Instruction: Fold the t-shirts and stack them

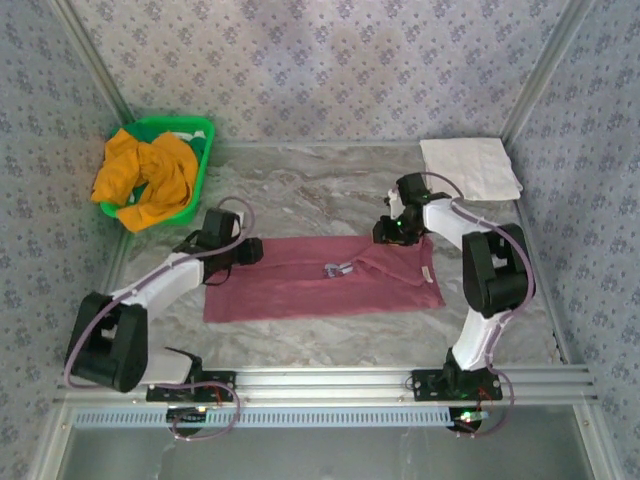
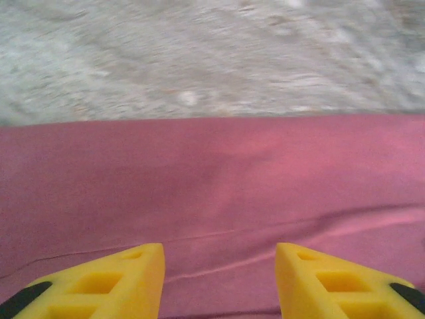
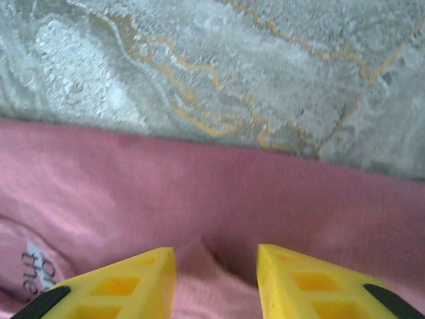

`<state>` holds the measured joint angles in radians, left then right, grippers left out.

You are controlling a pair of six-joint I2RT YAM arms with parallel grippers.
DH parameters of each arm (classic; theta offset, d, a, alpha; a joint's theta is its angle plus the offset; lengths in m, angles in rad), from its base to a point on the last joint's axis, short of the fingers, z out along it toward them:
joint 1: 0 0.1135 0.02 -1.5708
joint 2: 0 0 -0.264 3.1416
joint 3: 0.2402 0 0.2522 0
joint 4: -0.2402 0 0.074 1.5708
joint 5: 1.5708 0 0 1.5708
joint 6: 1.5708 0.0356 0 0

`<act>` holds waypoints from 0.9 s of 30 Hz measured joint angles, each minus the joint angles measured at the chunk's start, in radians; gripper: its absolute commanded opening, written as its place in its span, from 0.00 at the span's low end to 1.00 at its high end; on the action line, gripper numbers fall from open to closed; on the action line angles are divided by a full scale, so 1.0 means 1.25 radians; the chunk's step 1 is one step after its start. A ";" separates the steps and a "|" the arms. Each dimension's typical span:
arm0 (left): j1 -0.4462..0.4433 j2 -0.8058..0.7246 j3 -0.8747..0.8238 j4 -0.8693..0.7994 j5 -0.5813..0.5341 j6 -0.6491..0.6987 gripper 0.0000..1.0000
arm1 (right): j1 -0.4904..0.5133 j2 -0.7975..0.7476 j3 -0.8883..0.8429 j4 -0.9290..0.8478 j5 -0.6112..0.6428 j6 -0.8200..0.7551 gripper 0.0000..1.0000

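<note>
Left wrist view first: the left gripper (image 2: 218, 259) has its yellow fingers (image 2: 126, 282) standing apart, with nothing pinched between them. Right under the tips lies the maroon t-shirt (image 2: 212, 179). It spreads flat below and ahead of the claw, with a couple of soft creases crossing it. Its far edge runs straight across the view, and beyond that edge is the marble table (image 2: 199, 60), blurred in this view.

Over to the right wrist: the right gripper (image 3: 216, 256) is parted as well. A small pucker of maroon cloth sits in the gap, but whether the pads touch it I can't tell. Just left of the tips a scrap of white print (image 3: 36, 269) peeks out on the shirt. The cloth's edge lies ahead of the fingers, with gold-veined marble past it.

Up to the top camera: the maroon shirt is laid out as a long band across the middle of the table. The left claw is at the far corner of its left end, and the right claw is at the far edge near its right end. Further out, the mustard-orange t-shirt (image 1: 145, 175) is heaped in the green basket (image 1: 203, 128) at the far left corner, spilling over the rim. A white folded cloth (image 1: 470, 167) rests at the far right, well apart from the maroon shirt.
</note>
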<state>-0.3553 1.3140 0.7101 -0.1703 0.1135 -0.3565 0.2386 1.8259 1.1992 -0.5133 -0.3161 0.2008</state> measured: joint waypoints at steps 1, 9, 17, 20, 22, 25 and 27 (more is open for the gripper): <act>-0.017 -0.022 -0.010 0.012 0.016 0.010 0.60 | -0.004 0.012 0.005 0.004 -0.008 -0.005 0.44; -0.100 -0.100 -0.041 0.092 0.090 0.076 0.64 | -0.009 0.041 0.017 0.037 -0.063 -0.028 0.32; -0.100 -0.060 -0.041 0.098 0.099 0.085 0.65 | 0.000 0.043 0.017 0.041 -0.082 -0.043 0.31; -0.100 -0.060 -0.041 0.101 0.099 0.085 0.65 | 0.000 0.042 0.012 0.041 -0.089 -0.045 0.25; -0.100 -0.059 -0.041 0.104 0.099 0.085 0.65 | 0.000 0.041 -0.003 0.048 -0.095 -0.046 0.15; -0.100 -0.058 -0.041 0.110 0.099 0.085 0.65 | 0.000 0.039 -0.026 0.049 -0.095 -0.047 0.08; -0.100 -0.053 -0.041 0.117 0.098 0.085 0.65 | 0.000 0.039 -0.031 0.047 -0.095 -0.044 0.00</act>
<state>-0.4808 1.2480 0.6586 -0.0238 0.2363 -0.2504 0.2382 1.8751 1.1610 -0.4545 -0.4343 0.1455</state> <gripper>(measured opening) 0.650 0.055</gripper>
